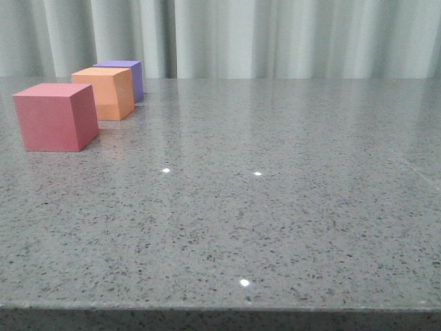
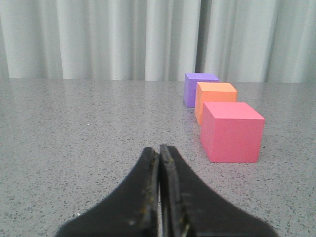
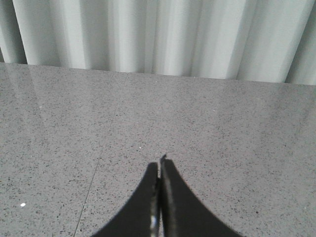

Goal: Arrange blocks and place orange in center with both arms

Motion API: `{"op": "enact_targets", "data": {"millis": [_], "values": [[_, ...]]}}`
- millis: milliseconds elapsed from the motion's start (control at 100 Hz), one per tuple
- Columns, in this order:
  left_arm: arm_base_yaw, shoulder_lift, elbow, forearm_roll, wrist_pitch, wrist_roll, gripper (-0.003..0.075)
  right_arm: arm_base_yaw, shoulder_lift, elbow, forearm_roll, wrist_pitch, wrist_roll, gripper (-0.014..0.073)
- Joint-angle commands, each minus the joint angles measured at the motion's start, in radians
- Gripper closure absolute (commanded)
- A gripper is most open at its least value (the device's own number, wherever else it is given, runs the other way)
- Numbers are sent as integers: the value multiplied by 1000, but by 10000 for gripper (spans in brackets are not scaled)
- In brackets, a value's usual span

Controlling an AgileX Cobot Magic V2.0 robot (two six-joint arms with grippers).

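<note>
Left gripper (image 2: 159, 150) jaws closed and empty, pink cube (image 2: 231, 131), orange cube (image 2: 215, 100), purple cube (image 2: 199, 88) lined up ahead beside them, right gripper (image 3: 161, 163) jaws closed over bare surface (image 3: 222, 138)

Even, soft overhead lighting; three pinpoint glare spots on the glossy table (image 1: 289, 227); frames slightly soft.

The orange cube (image 1: 105, 93) hides most of the purple cube (image 1: 131, 76).

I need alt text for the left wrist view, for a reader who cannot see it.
Three matte cubes stand in a row on a grey speckled table: pinkish-red cube nearest, orange cube in the middle, purple cube farthest. The black left gripper, shut and empty, sits in front; pale curtains hang behind.
</note>
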Motion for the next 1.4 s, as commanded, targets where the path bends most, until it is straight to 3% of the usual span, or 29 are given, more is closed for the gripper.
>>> {"op": "enact_targets", "data": {"millis": [0,90,310,500,800,1150,1390], "values": [[-1,-36,41,-9,-72,-1,741,-8,-16,-24,11,-77,-4,662],[-1,-36,41,-9,-72,-1,741,-8,-51,-16,49,-95,-29,662],[-1,-36,41,-9,-72,-1,741,-8,-156,104,221,-203,-235,662],[-1,-36,41,-9,-72,-1,741,-65,-279,261,253,-379,-234,662],[-1,-36,41,-9,-72,-1,741,-108,-526,446,289,-390,-233,662],[-1,-36,41,-9,-72,-1,741,-112,-516,579,323,-423,-221,662],[-1,-36,41,-9,-72,-1,741,-112,-516,580,323,-472,-221,662]]}}
